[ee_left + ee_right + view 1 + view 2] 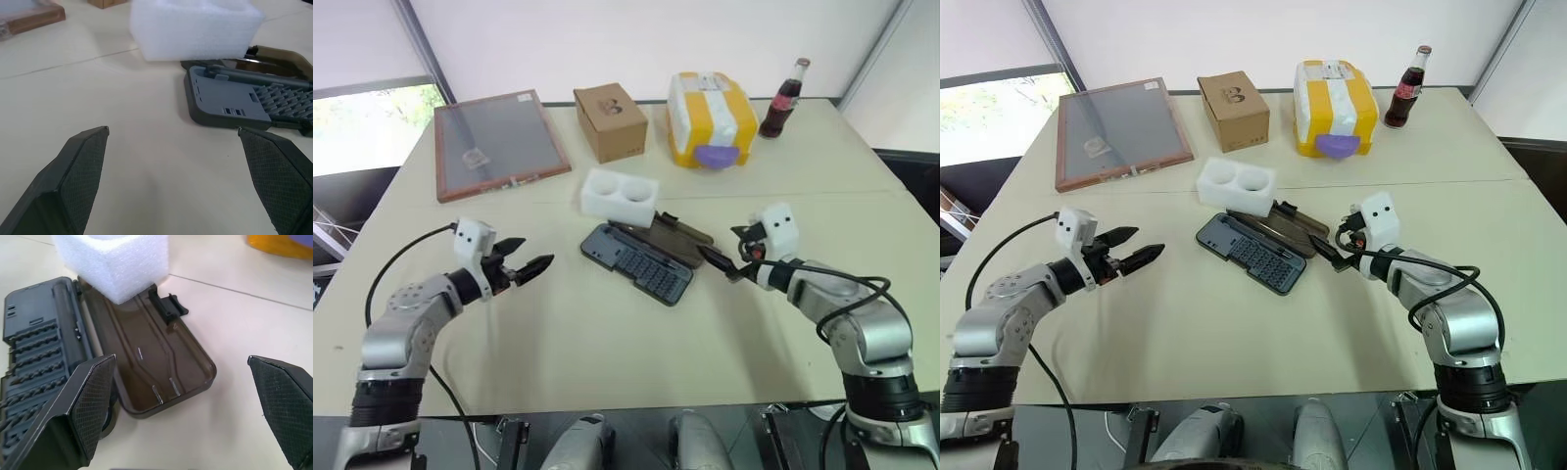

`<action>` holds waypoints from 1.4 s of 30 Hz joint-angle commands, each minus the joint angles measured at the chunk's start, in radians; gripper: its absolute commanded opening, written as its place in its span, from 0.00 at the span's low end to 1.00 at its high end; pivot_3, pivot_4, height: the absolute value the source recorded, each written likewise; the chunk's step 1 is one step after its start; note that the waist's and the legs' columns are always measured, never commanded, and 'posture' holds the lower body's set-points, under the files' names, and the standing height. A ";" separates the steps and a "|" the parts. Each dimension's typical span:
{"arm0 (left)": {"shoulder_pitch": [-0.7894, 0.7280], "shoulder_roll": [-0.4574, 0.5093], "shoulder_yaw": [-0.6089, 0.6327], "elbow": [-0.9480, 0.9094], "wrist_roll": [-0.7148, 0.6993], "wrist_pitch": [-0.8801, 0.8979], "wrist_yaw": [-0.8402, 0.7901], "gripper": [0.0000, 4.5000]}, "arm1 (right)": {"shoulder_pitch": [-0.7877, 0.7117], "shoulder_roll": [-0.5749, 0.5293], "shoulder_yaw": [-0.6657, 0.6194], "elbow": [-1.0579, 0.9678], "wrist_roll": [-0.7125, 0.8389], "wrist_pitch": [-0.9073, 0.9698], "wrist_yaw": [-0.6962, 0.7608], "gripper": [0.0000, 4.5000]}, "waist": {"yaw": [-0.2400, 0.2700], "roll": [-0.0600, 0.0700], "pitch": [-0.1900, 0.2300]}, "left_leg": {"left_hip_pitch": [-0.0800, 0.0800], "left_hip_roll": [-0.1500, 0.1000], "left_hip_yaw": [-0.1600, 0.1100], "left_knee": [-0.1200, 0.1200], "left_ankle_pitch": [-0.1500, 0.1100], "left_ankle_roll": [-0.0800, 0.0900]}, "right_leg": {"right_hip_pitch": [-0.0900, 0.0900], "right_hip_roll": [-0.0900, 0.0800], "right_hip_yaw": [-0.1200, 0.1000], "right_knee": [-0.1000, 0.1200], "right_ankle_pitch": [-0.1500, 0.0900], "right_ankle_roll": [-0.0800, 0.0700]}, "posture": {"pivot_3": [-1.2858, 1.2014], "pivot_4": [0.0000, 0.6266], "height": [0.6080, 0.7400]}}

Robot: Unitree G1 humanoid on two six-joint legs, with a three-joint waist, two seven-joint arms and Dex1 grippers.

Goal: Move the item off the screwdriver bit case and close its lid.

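The screwdriver bit case (638,262) lies open at the middle of the table, a dark grey-blue tray with rows of bits. Its smoky-brown lid (685,233) is folded flat on the table behind it, black latch tab (167,307) on its far edge. The item (620,194), a white foam block with two round hollows, rests on the far left end of the lid. To the left of the case my left gripper (534,257) hovers open, pointing at it, nothing between its fingers. My right gripper (724,253) is open just right of the case and lid, empty too.
Along the back of the table stand a wood-framed panel (499,142), a brown cardboard box (610,119), a yellow and white package (710,117) and a cola bottle (785,98). Bare tabletop lies in front of the case and to both sides.
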State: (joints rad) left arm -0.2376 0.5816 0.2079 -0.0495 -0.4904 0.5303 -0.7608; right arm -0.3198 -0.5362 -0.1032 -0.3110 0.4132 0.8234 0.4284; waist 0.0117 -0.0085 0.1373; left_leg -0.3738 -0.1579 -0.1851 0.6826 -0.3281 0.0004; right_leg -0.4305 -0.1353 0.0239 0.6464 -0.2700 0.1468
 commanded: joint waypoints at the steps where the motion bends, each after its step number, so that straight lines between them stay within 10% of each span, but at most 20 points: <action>1: -0.008 0.004 0.006 -0.014 -0.001 -0.024 -0.005 0.98 | -0.021 -0.001 -0.001 -0.006 -0.006 -0.007 0.002 0.99 | 0.000 0.000 0.000 | 0.000 0.000 0.000 0.000 0.000 0.000 | 0.000 0.000 0.000 0.000 0.000 0.000 | 0.52 0.24 1.00; 9: -0.033 0.032 -0.066 0.048 0.108 -0.148 -0.041 0.98 | -0.147 -0.038 0.074 0.130 -0.080 -0.075 0.064 0.99 | -0.001 0.001 0.001 | 0.000 0.000 0.001 0.000 0.000 0.000 | 0.000 0.000 0.000 0.000 0.000 0.000 | 0.52 0.24 1.00; 25: -0.124 0.046 -0.070 0.036 0.113 -0.182 -0.090 0.98 | -0.924 0.255 0.031 1.200 -0.164 -0.094 -0.099 0.99 | -0.042 0.002 0.004 | -0.002 0.001 0.000 -0.005 0.000 -0.001 | -0.004 0.000 -0.002 0.002 0.000 -0.001 | 0.52 0.24 1.00; 42: -0.071 0.047 -0.019 -0.007 0.109 -0.198 -0.016 0.98 | -1.015 0.314 -0.003 1.160 -0.158 -0.003 -0.042 0.99 | -0.081 0.003 0.005 | -0.003 0.001 -0.001 -0.005 0.000 -0.001 | -0.006 0.000 -0.002 0.004 0.000 -0.001 | 0.52 0.24 1.00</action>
State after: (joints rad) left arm -0.2904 0.6095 0.1465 -0.0507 -0.3761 0.3567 -0.7818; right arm -1.3102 -0.2328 -0.0874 0.9099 0.2315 0.8028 0.3819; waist -0.0698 -0.0052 0.1419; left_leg -0.3766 -0.1565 -0.1863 0.6778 -0.3278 -0.0003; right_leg -0.4362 -0.1350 0.0220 0.6501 -0.2696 0.1463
